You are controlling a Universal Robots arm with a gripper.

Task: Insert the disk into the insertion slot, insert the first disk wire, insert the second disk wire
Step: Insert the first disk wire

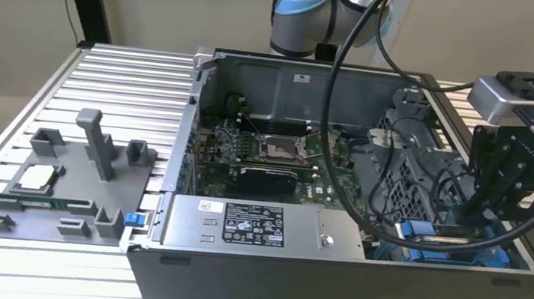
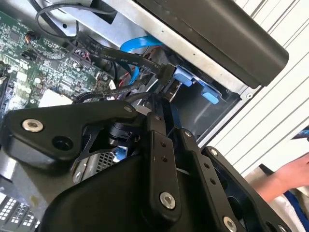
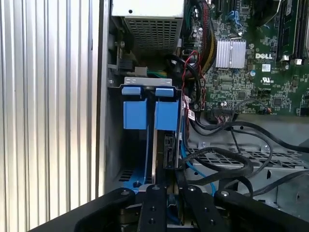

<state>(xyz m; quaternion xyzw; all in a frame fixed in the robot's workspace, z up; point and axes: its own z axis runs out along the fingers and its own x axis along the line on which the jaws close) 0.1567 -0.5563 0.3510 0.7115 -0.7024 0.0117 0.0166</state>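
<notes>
ribbed aluminium desk (image 1: 104, 78) carries an open computer case (image 1: 331, 293). claw (image 1: 463, 221) hangs inside the case at lower right of the exterior view, right over the insertion slot (image 3: 113, 145); cannot tell whether it is spread or pinching. in the first wrist view the disk (image 3: 169, 150) sits edge-on in the slot, just beside the blue clips (image 3: 135, 113). black cables (image 3: 227, 159) loop near it.

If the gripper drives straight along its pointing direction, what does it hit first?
Likely the insertion slot: in the first wrist view the gripper points at a dark upright part beside its blue clips. Depth is unclear; the black cables alongside might snag first.
</notes>
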